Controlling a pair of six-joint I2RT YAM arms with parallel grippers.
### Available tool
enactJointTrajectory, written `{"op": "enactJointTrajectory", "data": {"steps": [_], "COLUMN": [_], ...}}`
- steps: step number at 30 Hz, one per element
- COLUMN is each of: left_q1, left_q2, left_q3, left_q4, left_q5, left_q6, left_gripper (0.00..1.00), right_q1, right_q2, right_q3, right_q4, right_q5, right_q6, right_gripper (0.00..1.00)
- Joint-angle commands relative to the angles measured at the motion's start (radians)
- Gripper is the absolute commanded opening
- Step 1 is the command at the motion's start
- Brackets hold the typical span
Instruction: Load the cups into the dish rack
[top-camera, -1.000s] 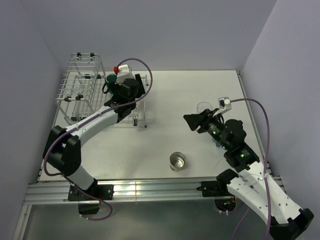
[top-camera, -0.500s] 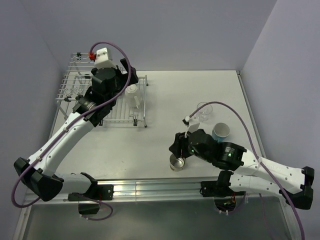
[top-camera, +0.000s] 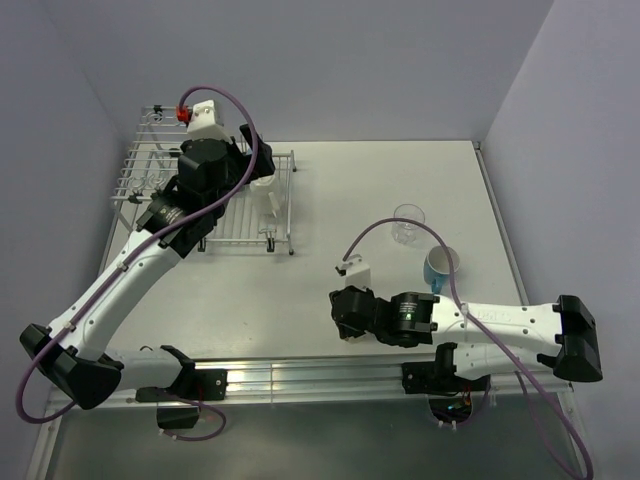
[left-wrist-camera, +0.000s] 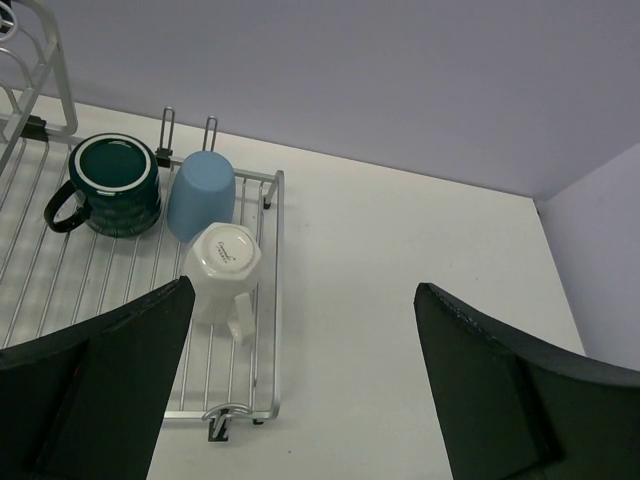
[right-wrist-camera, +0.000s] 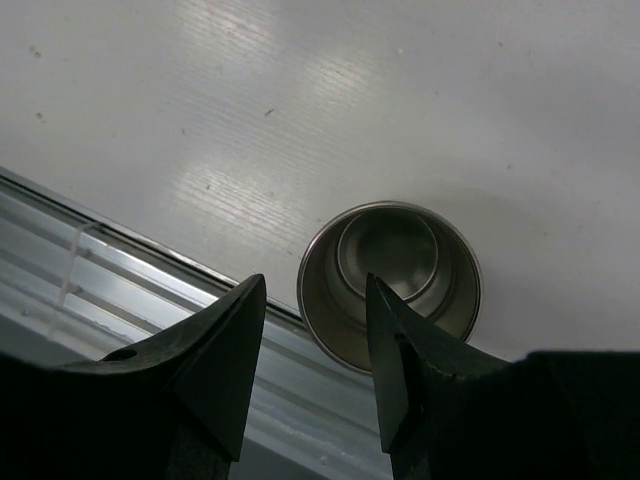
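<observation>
The dish rack (top-camera: 150, 185) stands at the back left; in the left wrist view its flat tray (left-wrist-camera: 271, 300) holds the dark teal mug (left-wrist-camera: 112, 185), the blue tumbler (left-wrist-camera: 203, 193) upside down and the cream mug (left-wrist-camera: 222, 268) upside down. My left gripper (top-camera: 250, 165) hovers above the rack's right end, wide open and empty (left-wrist-camera: 300, 400). The clear glass (top-camera: 405, 225) and the blue mug with white inside (top-camera: 440, 265) stand on the table at the right. My right gripper (top-camera: 345, 310) is low over the shiny steel cup (right-wrist-camera: 390, 285), open (right-wrist-camera: 315, 282), jaws straddling its near rim. The top view hides this cup.
The rack's taller basket section (top-camera: 170, 125) is at the back left corner. Walls close the left, back and right sides. A metal rail (top-camera: 300, 375) runs along the table's near edge, just below the steel cup (right-wrist-camera: 120, 290).
My right arm has swung left and down to the steel cup and now covers it from above. My left arm has risen from the rack, leaving the teal mug there.
</observation>
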Motion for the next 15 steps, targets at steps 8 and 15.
{"op": "enactJointTrajectory", "data": {"steps": [8, 15], "left_q1": [-0.003, -0.003], "left_q2": [-0.038, -0.044], "left_q3": [0.014, -0.008], "left_q4": [0.015, 0.019], "left_q5": [0.030, 0.038], "left_q6": [0.003, -0.006], "left_gripper": [0.99, 0.99], "right_q1": [0.009, 0.009], "right_q2": [0.115, 0.175], "right_q3": [-0.028, -0.031], "right_q4": [0.047, 0.076], "right_q5": [0.034, 0.031], "right_q6": [0.033, 0.036], "right_gripper": [0.49, 0.31]}}
